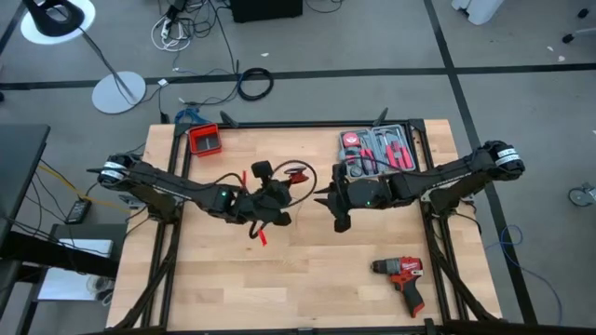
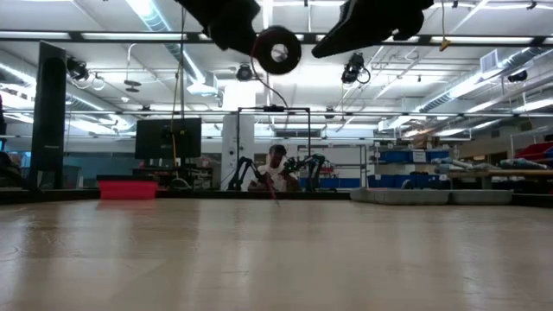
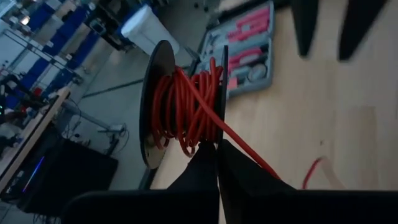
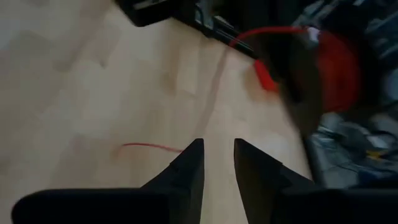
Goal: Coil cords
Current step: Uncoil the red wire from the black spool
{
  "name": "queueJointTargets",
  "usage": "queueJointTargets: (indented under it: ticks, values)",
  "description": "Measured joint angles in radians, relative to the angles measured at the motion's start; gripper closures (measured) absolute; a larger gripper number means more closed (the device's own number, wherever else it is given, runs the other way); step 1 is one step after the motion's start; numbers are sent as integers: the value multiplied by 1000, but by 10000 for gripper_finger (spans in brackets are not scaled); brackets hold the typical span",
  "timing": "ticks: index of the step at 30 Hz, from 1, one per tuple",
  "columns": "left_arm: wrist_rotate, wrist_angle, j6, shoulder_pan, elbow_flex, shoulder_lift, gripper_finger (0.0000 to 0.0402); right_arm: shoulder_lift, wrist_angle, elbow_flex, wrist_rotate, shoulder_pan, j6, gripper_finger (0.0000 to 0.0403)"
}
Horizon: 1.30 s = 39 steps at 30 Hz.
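The left pincer (image 3: 216, 163) is shut on the black spool (image 3: 163, 99) that carries the red cord (image 3: 186, 106), gripping it at the lower edge of one flange so the reel stands clear of the worktop (image 1: 307, 279) and a loose strand can run off freely; the low view shows the reel hanging high above the boards, which probably keeps the wire from dragging while it is wound. A red tail (image 1: 264, 238) hangs in the air just below that arm, and a small red clip (image 4: 266, 76) dangles near the spool. Just beside it, the right pincer (image 4: 217, 163) stands narrowly parted and holds nothing, aimed at the hanging strand (image 4: 149, 147), likely ready to feed it. Farther off sit the red drill (image 1: 405, 277), the tool case (image 1: 380, 147) and a red bin (image 1: 204, 140), all well apart.
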Motion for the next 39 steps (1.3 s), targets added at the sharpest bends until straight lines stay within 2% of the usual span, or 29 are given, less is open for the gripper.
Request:
queueJointTargets:
  ticks: [7, 11, 18, 39]
  values:
    - [-14, 90, 81, -1, 1, -33, 401, 99, 119, 0, -73, -40, -10, 324]
    - [-24, 100, 101, -2, 1, -33, 401, 144, 172, 0, -56, -66, -8, 324]
    - [-26, 93, 96, -2, 1, -33, 401, 142, 200, 0, -78, -106, 27, 325]
    - [-42, 151, 100, -2, 1, -33, 401, 134, 202, 0, -87, -84, 35, 329]
